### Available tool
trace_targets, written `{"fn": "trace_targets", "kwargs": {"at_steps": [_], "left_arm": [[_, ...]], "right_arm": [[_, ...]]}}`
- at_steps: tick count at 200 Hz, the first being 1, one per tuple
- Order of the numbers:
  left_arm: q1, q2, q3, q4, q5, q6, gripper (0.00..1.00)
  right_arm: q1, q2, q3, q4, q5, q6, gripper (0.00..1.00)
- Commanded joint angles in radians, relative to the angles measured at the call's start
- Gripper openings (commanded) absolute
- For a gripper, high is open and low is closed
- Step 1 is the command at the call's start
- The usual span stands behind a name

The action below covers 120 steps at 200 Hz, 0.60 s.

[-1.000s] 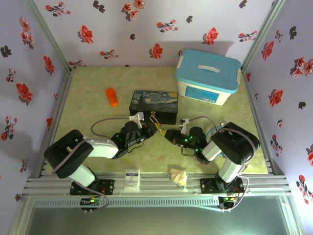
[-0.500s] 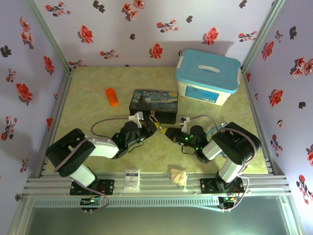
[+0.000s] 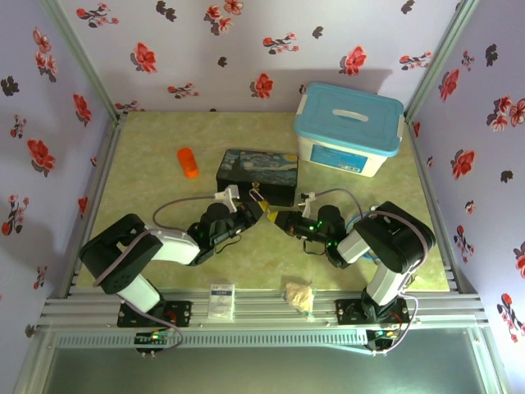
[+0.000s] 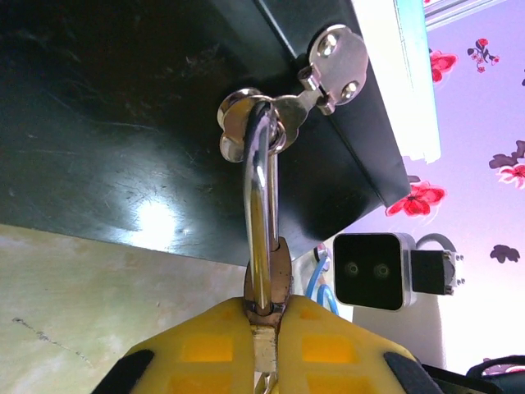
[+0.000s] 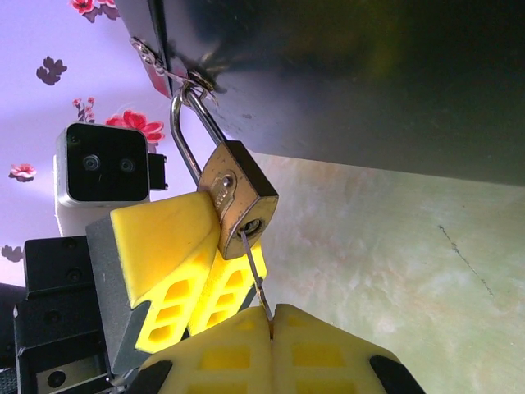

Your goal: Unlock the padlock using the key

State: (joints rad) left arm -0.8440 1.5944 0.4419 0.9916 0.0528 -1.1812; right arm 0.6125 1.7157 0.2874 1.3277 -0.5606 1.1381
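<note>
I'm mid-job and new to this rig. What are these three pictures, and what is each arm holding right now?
Two robot arms sit at the near edge of the table. The overhead picture looks down on them; the other two come from a camera on each wrist. On it lie a dark painted box, a blue-lidded tub and an orange object. The left pincer is shut on the padlock, which hangs from the box's latch. The right pincer grips the key, its tip at the keyhole.
</note>
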Motion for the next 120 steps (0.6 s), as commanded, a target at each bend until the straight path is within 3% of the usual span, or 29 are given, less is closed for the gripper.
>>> {"fn": "trace_targets", "kwargs": {"at_steps": [1,37,68,120], "left_arm": [[-0.012,0.019,0.014,0.077,0.086,-0.008,0.0],[-0.013,0.017,0.009,0.079,0.109,-0.006,0.0],[-0.013,0.04,0.015,0.094,0.117,-0.008,0.0],[-0.018,0.048,0.015,0.096,0.062,-0.012,0.0]], "right_arm": [[-0.041,0.009,0.034,0.052,-0.058,0.018,0.0],[-0.111,-0.016,0.037,0.01,-0.113,0.026,0.0],[-0.094,-0.047,0.058,-0.086,-0.115,-0.006,0.0],[-0.044,-0.002,0.013,0.057,-0.036,0.08,0.0]]}}
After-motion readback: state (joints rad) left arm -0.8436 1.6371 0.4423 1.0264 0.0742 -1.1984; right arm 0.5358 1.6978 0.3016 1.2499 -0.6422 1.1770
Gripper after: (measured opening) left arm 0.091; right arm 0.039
